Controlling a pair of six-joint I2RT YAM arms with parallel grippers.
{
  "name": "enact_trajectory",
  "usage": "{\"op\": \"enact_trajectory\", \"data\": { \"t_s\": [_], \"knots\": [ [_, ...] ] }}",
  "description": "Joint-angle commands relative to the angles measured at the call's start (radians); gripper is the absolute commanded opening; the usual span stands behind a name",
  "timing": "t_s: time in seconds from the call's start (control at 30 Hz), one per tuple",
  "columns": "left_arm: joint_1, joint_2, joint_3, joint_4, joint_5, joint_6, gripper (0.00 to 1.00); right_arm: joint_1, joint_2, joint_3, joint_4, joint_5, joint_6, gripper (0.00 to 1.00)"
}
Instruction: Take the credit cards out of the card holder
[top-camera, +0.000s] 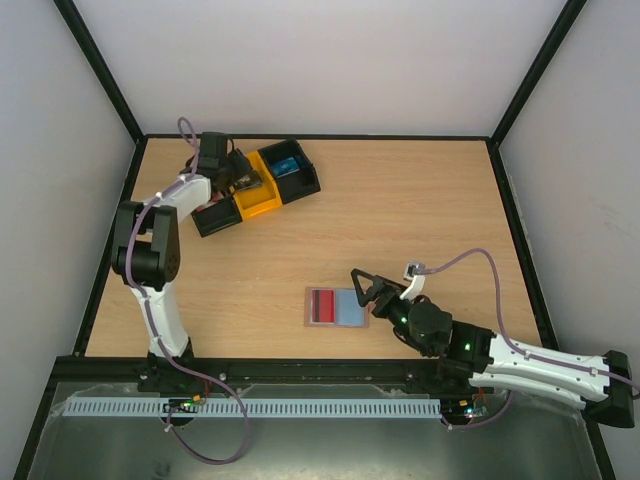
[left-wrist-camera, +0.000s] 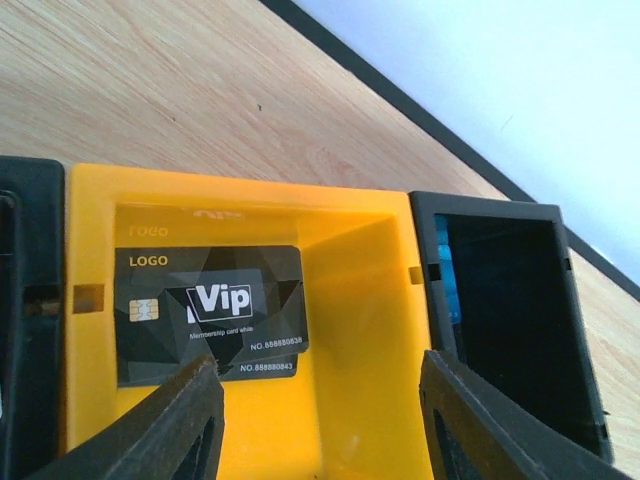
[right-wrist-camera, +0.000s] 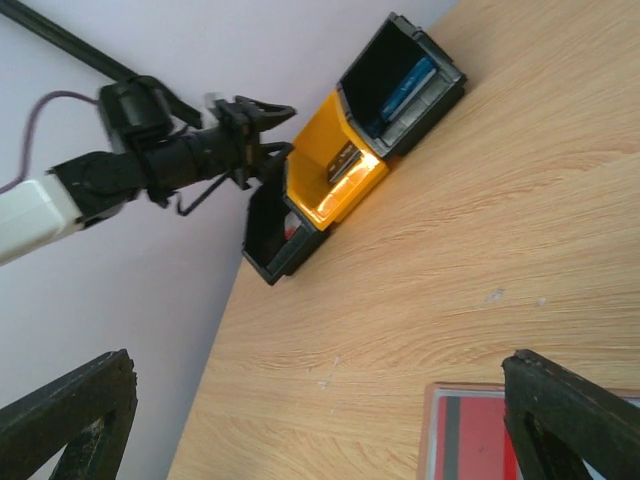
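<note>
The left claw (left-wrist-camera: 320, 380) hangs partly open over the yellow bin (left-wrist-camera: 360, 300), empty, a black card (left-wrist-camera: 210, 310) lying inside. The right claw (top-camera: 360, 292) gapes wide, empty, just beside the card holder (top-camera: 337, 308), which lies open on the tabletop (top-camera: 420, 200).

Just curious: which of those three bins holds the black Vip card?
The middle bin, the only yellow one: the Vip card lies inside it.

Left arm (top-camera: 158, 315) & right arm (top-camera: 540, 368): white links w/ black joints, mauve cables (top-camera: 487, 258), green LEDs (top-camera: 466, 348).
</note>
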Motion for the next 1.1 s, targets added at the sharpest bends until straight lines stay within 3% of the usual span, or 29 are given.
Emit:
{"op": "enact_trajectory", "data": {
  "t_s": [0.0,0.13,0.47,0.7,0.93,1.07],
  "knots": [
    [0.003,-0.097,0.032,-0.075,-0.016,0.049,0.57,0.006,0.038,0.064,-0.168,0.095,0.116,0.98],
    [0.001,-0.181,-0.01,-0.097,0.054,0.065,0.62,0.006,0.031,0.069,-0.23,0.099,0.169,0.98],
    [-0.015,-0.43,-0.274,-0.073,0.254,0.065,0.7,0.006,-0.029,0.027,-0.309,0.053,0.083,0.98],
    [-0.148,-0.556,-0.506,-0.02,0.316,0.064,0.75,0.005,-0.028,-0.005,-0.333,0.018,0.09,0.98],
    [-0.315,-0.653,-0.676,0.055,0.318,0.039,0.7,0.006,-0.018,-0.016,-0.304,-0.001,0.061,1.0],
    [-0.418,-0.686,-0.761,0.127,0.303,-0.029,0.69,0.005,0.022,-0.026,-0.261,-0.017,0.035,0.93]
  ]
}}
